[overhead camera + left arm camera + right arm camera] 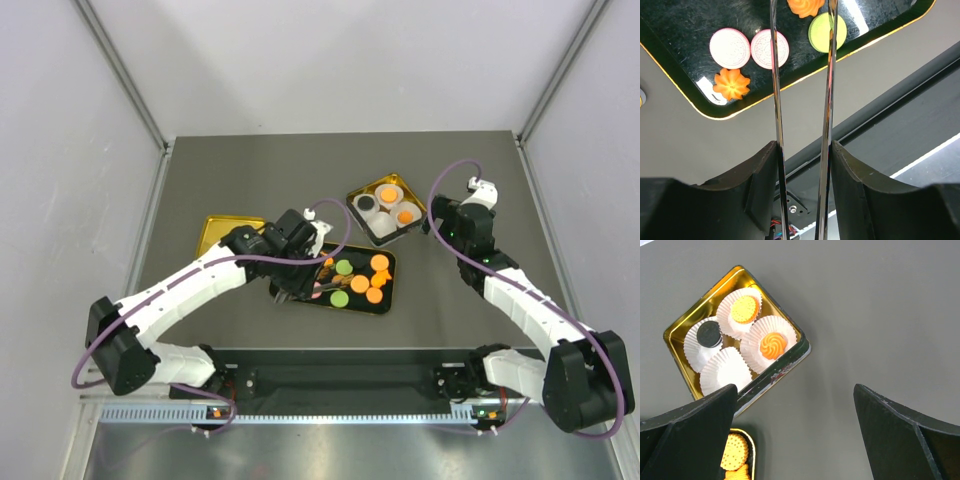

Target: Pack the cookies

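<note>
Orange, pink and green cookies (358, 283) lie in a black tray (390, 300). My left gripper (290, 285) is part open, holding metal tongs (776, 100) whose two blades reach over the tray's near end. In the left wrist view, two pink cookies (730, 48), an orange flower cookie (731, 84) and a green cookie (821, 32) lie under the blades; the blade tips are out of frame. My right gripper (440, 225) is open and empty above bare table, right of a gold box (675, 347) holding white paper cups with an orange round cookie (745, 309), an orange swirl (773, 345) and a dark cookie (708, 333).
One paper cup (726, 370) in the gold box holds nothing. A gold lid (222, 232) lies left of the black tray, partly under my left arm. The table's near edge has a black rail (350, 380).
</note>
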